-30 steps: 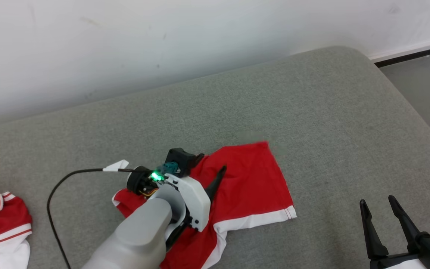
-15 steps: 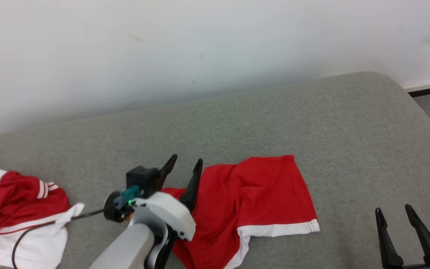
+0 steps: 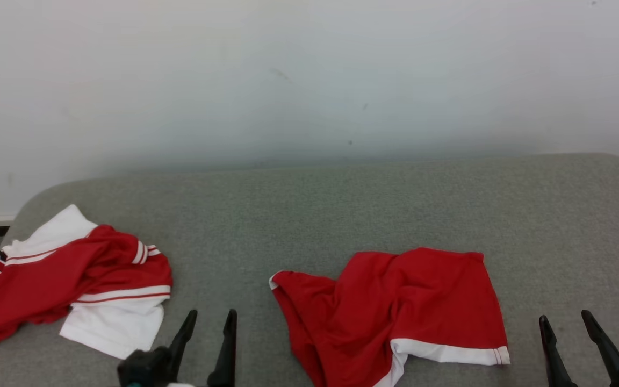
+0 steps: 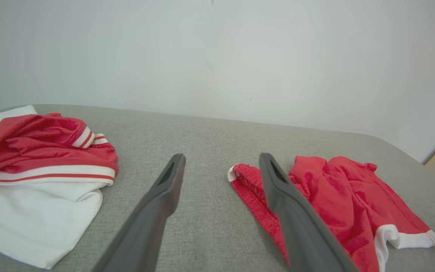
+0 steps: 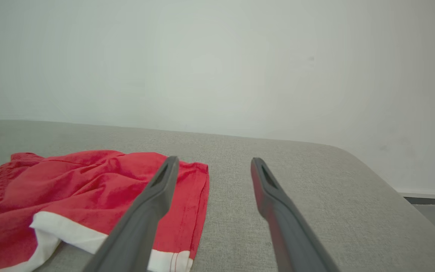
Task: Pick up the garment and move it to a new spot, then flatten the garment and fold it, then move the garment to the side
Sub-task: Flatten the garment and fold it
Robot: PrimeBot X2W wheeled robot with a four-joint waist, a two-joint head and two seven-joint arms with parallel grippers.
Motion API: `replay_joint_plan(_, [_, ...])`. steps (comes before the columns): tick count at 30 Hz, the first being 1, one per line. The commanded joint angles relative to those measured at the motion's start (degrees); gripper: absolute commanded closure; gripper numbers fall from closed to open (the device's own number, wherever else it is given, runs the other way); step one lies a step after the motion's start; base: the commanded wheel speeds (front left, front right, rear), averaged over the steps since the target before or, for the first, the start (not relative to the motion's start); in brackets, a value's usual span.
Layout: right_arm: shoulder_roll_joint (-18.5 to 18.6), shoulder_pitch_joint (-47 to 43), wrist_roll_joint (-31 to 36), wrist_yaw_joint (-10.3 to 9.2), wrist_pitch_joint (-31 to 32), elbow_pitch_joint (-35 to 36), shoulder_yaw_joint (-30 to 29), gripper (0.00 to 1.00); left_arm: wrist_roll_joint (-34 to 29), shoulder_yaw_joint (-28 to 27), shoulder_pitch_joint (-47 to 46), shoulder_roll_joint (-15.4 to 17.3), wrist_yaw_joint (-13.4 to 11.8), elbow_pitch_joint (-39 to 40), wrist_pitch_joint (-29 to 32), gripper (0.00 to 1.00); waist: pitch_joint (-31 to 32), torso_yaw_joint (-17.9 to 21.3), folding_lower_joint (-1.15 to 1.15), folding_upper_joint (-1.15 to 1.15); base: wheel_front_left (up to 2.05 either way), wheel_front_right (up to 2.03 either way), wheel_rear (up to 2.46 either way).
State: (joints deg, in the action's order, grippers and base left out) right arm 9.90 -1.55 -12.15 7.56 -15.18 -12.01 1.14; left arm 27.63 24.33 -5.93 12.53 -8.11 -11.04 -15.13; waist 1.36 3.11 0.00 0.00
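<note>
Shorts (image 3: 395,306) lie crumpled on the cushion's (image 3: 342,204) near side, between left gripper (image 3: 211,313) and right gripper (image 3: 564,316), both wide open and empty. Light, floppy stuff, so I'd pinch the waistband (image 3: 280,282) at its left end.

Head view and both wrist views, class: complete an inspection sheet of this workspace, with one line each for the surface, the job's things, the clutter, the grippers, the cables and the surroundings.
Surface: grey cushion, fabric-covered, with rounded corners.
Job's things: red shorts with a white hem, rumpled, lying right of centre, not held.
Clutter: red-and-white garment, bunched at the cushion's left end, apart from the shorts.
Grippers: left gripper open and empty, just left of the shorts; right gripper open and empty, right of the shorts.
Cables: nothing seen.
Surroundings: white wall behind the cushion.
</note>
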Motion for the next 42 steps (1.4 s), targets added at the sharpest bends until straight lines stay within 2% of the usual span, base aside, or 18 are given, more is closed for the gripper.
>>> replay_joint_plan(1, [0.38,-0.82,0.25,-0.14,0.04,-0.64,0.6,0.0,-2.21,-1.78,3.39,-0.49,-0.21,0.93,-0.03,0.0,1.31,-1.68,0.0,0.0,0.0,0.0,0.0])
replay_joint_plan(5, [-0.25,-0.93,-0.11,-0.14,0.05,-1.69,1.27,0.0,-5.15,-6.17,9.56,-2.27,0.74,2.62,-0.02,0.0,2.44,-2.41,0.0,0.0,0.0,0.0,0.0])
replay_joint_plan(11, [-1.14,-1.25,-0.75,-0.14,0.05,-3.54,2.05,0.0,-9.02,-12.18,15.63,-5.62,4.6,3.13,-0.03,0.0,3.12,-2.64,0.0,0.0,0.0,0.0,0.0])
replay_joint_plan(17, [-1.45,-0.53,-1.4,-0.14,0.05,-4.79,2.42,0.0,-12.08,-15.91,16.9,-8.04,8.14,3.0,-0.03,0.0,2.95,-2.65,0.0,0.0,0.0,0.0,0.0])
replay_joint_plan(22, [-1.12,0.0,-1.54,-0.14,0.05,-4.49,2.28,0.0,-13.66,-16.99,16.52,-8.97,9.35,3.14,-0.03,0.0,2.77,-2.36,0.0,0.0,0.0,0.0,0.0])
replay_joint_plan(25, [-0.85,0.37,-2.21,-0.14,0.05,-4.35,2.09,0.0,-14.91,-16.19,16.36,-9.18,10.64,2.7,-0.03,0.0,2.64,-2.01,0.0,0.0,0.0,0.0,0.0])
replay_joint_plan(29, [0.23,1.69,-4.78,-0.14,0.95,-6.68,3.77,0.0,-15.45,-12.42,16.1,-9.25,12.74,-0.12,0.53,0.0,2.42,-1.54,0.0,0.0,0.0,0.0,0.0])
replay_joint_plan(36, [2.95,5.3,-9.83,-0.14,12.33,-9.6,8.63,0.0,-13.83,-5.07,13.05,-8.2,15.04,-2.02,8.35,0.0,0.76,-0.96,0.0,0.0,0.0,0.0,0.0])
replay_joint_plan(42, [2.21,8.48,-10.66,-0.14,20.48,-13.57,10.15,0.0,-12.17,1.43,9.22,-6.95,15.55,-4.31,12.46,0.0,-1.45,-1.01,0.0,0.0,0.0,0.0,0.0])
